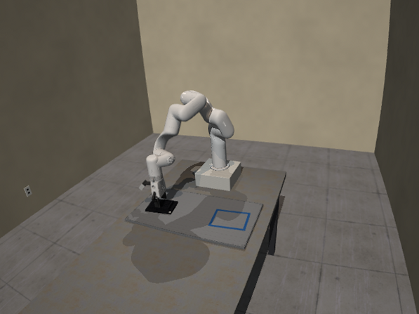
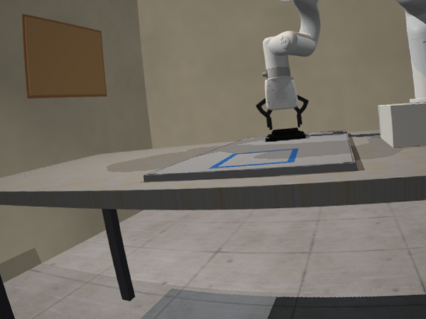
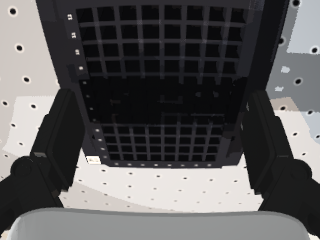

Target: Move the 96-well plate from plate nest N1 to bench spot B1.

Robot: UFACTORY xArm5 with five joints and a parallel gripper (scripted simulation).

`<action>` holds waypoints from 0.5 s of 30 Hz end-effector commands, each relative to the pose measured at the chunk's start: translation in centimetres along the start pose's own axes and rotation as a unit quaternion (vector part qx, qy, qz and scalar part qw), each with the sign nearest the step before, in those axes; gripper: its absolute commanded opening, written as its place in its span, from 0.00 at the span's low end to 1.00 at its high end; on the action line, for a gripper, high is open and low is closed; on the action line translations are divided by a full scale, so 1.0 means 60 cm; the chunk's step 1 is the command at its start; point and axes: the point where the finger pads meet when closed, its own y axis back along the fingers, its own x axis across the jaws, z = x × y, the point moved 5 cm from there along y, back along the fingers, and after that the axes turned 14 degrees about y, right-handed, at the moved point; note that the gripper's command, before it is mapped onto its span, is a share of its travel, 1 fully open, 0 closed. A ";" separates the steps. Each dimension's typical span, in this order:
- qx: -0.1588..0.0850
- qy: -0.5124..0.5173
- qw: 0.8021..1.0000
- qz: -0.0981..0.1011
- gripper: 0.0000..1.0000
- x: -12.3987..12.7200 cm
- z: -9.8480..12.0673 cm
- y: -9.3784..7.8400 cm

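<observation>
The black 96-well plate (image 1: 161,206) sits flat in its nest at the left end of the grey deck; it also shows in the exterior view (image 2: 285,134) and fills the wrist view (image 3: 160,80). My gripper (image 2: 283,124) is open and hangs straight above the plate, fingertips just over its top. In the wrist view its two black fingers stand on either side of the plate's long sides, with nothing held. The blue taped outline B1 (image 1: 229,219) lies empty at the right of the deck, also seen in the exterior view (image 2: 255,158).
The arm's white base block (image 1: 217,175) stands behind the deck. The deck (image 2: 257,159) is a raised grey perforated slab on a wooden table. The table edge runs close along the deck's right side.
</observation>
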 end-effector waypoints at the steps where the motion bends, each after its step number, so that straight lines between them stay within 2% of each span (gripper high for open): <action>1: 0.001 0.000 1.000 -0.001 1.00 -0.001 -0.001 -0.002; 15: 0.001 0.000 1.000 -0.001 1.00 -0.001 -0.002 -0.015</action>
